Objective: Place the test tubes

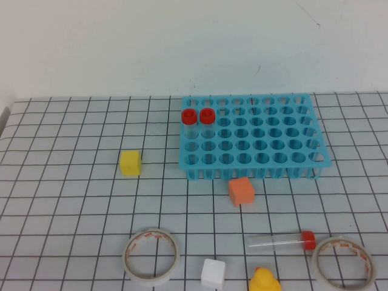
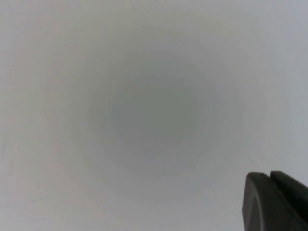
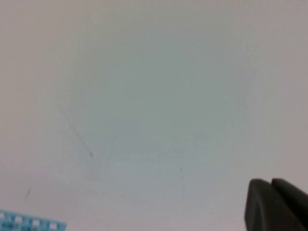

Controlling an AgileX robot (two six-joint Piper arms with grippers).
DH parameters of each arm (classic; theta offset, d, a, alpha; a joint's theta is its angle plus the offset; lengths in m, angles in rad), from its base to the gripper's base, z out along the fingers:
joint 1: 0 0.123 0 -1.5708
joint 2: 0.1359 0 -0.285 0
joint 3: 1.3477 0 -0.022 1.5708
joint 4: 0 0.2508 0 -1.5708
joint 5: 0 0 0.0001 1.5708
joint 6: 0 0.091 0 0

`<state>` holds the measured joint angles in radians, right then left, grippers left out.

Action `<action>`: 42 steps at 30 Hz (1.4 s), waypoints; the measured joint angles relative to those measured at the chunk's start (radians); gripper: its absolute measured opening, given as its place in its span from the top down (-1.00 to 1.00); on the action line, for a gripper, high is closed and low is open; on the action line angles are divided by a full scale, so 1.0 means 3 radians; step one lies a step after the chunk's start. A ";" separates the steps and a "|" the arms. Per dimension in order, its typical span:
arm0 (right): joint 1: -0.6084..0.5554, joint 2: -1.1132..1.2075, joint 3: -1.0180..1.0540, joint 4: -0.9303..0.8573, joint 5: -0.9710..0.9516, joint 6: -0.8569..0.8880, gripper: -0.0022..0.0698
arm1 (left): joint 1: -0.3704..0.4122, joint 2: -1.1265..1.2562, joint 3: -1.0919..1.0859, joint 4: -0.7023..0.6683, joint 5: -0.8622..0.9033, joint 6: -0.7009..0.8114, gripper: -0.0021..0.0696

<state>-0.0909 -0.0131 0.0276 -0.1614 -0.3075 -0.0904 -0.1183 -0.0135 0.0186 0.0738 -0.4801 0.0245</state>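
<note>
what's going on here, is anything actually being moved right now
Nothing is being handled at this moment. Two red-capped tubes stand in the blue rack, and a third tube lies flat on the table in front of it, near a tape roll. Neither arm shows in the high view. The left gripper and right gripper are both shut and empty, away from the tubes.

Your gridded bench (image 1: 60, 182) carries a blue rack (image 1: 254, 136) at the back, a yellow cube (image 1: 130, 162) left of it, an orange cube (image 1: 241, 191) just before it, and nearer you a left tape roll (image 1: 151, 256), a white cube (image 1: 213, 273), a yellow duck (image 1: 264, 281), a lying test tube (image 1: 282, 242) and a right tape roll (image 1: 343, 260)
</note>
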 joint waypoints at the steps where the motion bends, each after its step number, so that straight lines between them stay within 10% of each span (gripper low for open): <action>1: 0.0000 0.0000 0.0000 0.0024 -0.0119 0.0000 0.94 | 0.0000 0.0000 0.0000 0.0000 -0.0021 0.0000 0.95; 12: 0.0000 0.0000 -0.0031 0.0590 -0.0418 0.0276 0.94 | 0.0000 -0.0004 -0.0311 -0.0283 0.0246 -0.0208 0.95; 22: 0.0000 0.0286 -0.1411 0.0606 0.1701 0.0273 0.94 | 0.0000 0.0641 -0.1831 -0.0211 0.2379 0.0350 0.95; 31: 0.0000 0.1190 -0.1770 0.1028 0.3005 -0.0093 0.94 | 0.0000 0.1372 -0.1732 -0.0633 0.3222 0.0363 0.95; 42: 0.0000 0.2338 -0.1663 0.4077 0.3517 -0.2306 0.94 | 0.0000 0.1621 -0.1455 -0.0975 0.3295 0.0310 0.95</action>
<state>-0.0909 0.6884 -0.4714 1.0618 0.7476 -0.7820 -0.1183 0.4728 -0.4178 -0.2187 0.5085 0.1174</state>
